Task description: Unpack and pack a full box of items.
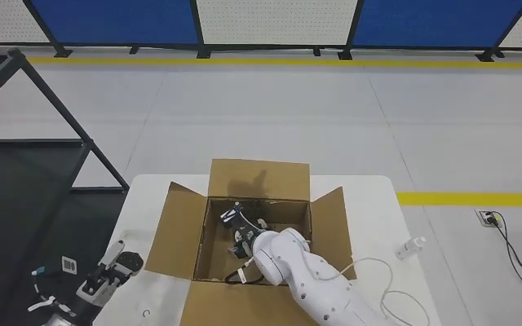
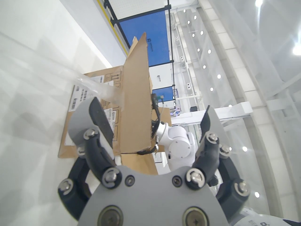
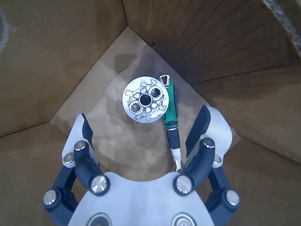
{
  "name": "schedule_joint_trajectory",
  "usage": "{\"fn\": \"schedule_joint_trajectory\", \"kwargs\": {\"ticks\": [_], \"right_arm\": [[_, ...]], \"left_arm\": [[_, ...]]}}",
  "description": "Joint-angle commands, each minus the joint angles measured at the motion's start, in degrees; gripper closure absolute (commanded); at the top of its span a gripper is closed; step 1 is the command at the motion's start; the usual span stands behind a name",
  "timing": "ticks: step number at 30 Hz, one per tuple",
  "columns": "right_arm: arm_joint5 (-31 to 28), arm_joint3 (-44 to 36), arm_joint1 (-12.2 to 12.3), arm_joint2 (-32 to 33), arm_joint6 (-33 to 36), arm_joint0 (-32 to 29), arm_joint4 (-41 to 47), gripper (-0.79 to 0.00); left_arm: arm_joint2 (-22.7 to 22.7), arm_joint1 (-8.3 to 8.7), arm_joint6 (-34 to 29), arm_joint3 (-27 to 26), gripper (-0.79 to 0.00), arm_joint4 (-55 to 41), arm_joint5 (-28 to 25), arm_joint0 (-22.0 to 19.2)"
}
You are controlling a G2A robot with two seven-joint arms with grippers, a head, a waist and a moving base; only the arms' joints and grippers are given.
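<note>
An open cardboard box point(image 1: 184, 231) stands on the white table with its flaps spread. My right arm dips into it, and my right gripper point(image 3: 144, 123) hangs open above the box floor. Just beyond the fingertips lie a round silver metal part point(image 3: 145, 102) with cut-outs and a green-and-black handled ratchet tool point(image 3: 170, 116) leaning against it. My left gripper point(image 2: 152, 116) is open with nothing in it, near the table's front left corner point(image 1: 114, 273), facing the box's outer side point(image 2: 135, 109).
A small white bottle point(image 1: 410, 247) lies on the table's right side. A dark metal rack point(image 1: 49, 163) stands left of the table. A cable point(image 1: 383, 285) trails along the right arm. The box's labelled side wall point(image 2: 82, 95) faces the left gripper.
</note>
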Motion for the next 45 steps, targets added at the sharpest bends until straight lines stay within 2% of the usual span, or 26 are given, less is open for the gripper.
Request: {"fn": "schedule_joint_trajectory", "kwargs": {"ticks": [1,6,8,9,11,16,18,22,25,28,31,37,41,45], "right_arm": [[-0.25,2.34,-0.84,-0.5,-0.83,0.97,1.07,-0.785],[-0.69,7.3,-2.45,-0.95,-2.98,2.53,3.09,-0.773],[-0.67,9.3,-3.03,-1.06,-3.47,3.07,3.65,-0.64],[-0.79,10.18,-3.32,-1.15,-3.69,3.31,3.96,-0.508],[-1.19,11.82,-3.86,-1.26,-4.15,3.75,4.6,-0.471],[-2.09,14.88,-5.0,-1.39,-5.18,4.64,5.54,-0.259],[-1.29,15.01,-5.29,-1.46,-6.96,4.76,4.59,0.0],[-0.72,12.15,-5.07,-0.7,-7.31,4.08,2.74,0.0],[0.05,5.92,-3.94,1.23,-6.5,2.03,0.45,0.0],[0.43,-4.55,-1.91,4.19,-4.03,-2.05,-4.12,0.0],[-0.23,-18.4,0.52,7.9,0.06,-8.3,-10.39,0.0],[-5.3,-44.18,3.86,13.63,6.11,-20.64,-21.14,0.0],[-6.82,-55.3,4.84,15.66,7.16,-25.9,-26.77,0.0],[-4.63,-63.98,5.46,18.99,6.97,-30.79,-32.26,0.0]], "left_arm": [[-0.29,-0.08,0.53,-0.1,-0.785,-2.04,-0.53,-0.06],[-0.4,-0.21,1.44,-0.12,-0.785,-3.41,-1.43,-0.05],[-0.33,-0.28,1.94,-0.11,-0.785,-3.97,-1.91,-0.14],[-0.28,-0.3,2.02,-0.15,-0.785,-4.27,-1.99,-0.14],[-0.33,-0.32,2.07,-0.23,-0.785,-4.5,-2.13,-0.11],[-0.35,-0.36,2.15,-0.26,-0.785,-4.71,-2.2,-0.05],[-0.27,-0.38,2.19,-0.19,-0.785,-4.61,-2.21,-0.11],[-0.1,-0.39,2.21,-0.09,-0.785,-4.33,-2.21,-0.29],[0.12,-0.39,2.18,-0.06,-0.785,-4.14,-2.15,-0.49],[0.53,-0.39,1.92,-0.03,-0.785,-3.99,-2.03,-0.85],[1.12,-0.37,1.59,0.15,-0.785,-3.71,-1.68,-1.4],[2.84,-0.32,0.77,0.65,-0.785,-2.71,-0.97,-2.87],[3.69,-0.31,0.64,1.06,-0.785,-2.32,-0.75,-3.68],[4.26,-0.31,0.74,1.37,-0.785,-2.12,-0.72,-4.11]]}}
